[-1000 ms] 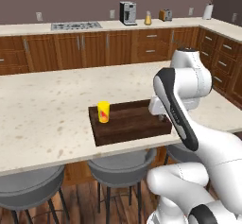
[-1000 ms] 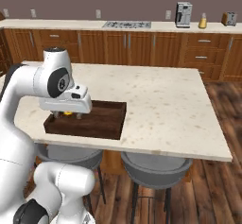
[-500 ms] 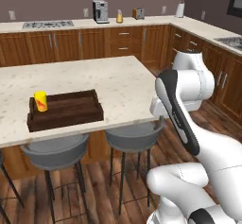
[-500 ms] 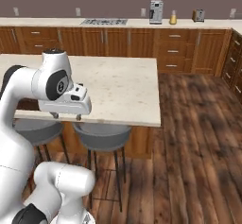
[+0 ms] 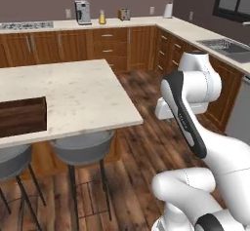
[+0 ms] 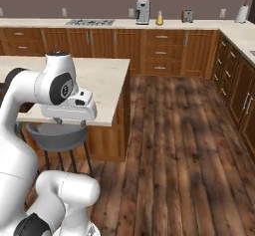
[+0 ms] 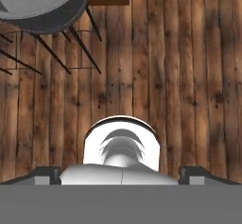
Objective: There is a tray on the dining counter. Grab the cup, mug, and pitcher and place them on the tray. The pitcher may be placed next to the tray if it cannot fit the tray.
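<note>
The dark brown tray [image 5: 20, 116] lies on the dining counter [image 5: 78, 91] and is cut off by the left edge of the left base view. The cup, the mug and the pitcher are out of view. My gripper [image 7: 121, 173] is open and points straight down at the wooden floor. Its two dark fingertips [image 7: 47, 174] stand far apart with nothing held between them. In the right base view my gripper [image 6: 63, 122] hangs off the counter's near corner [image 6: 107, 118], above a stool.
Grey bar stools [image 5: 80, 148] [image 6: 55, 134] [image 7: 42, 3] stand under the dining counter's edge. The back counter carries a coffee machine [image 6: 143, 11], a yellow bottle [image 6: 159, 18] and a toaster [image 6: 188, 15]. A sink [image 5: 224, 47] sits at the right. Open wooden floor [image 6: 184, 140] spreads rightward.
The whole picture has swung right, so the base has moved. The tray has slid to the left edge and the cup on it has left the frame. The gripper stays open.
</note>
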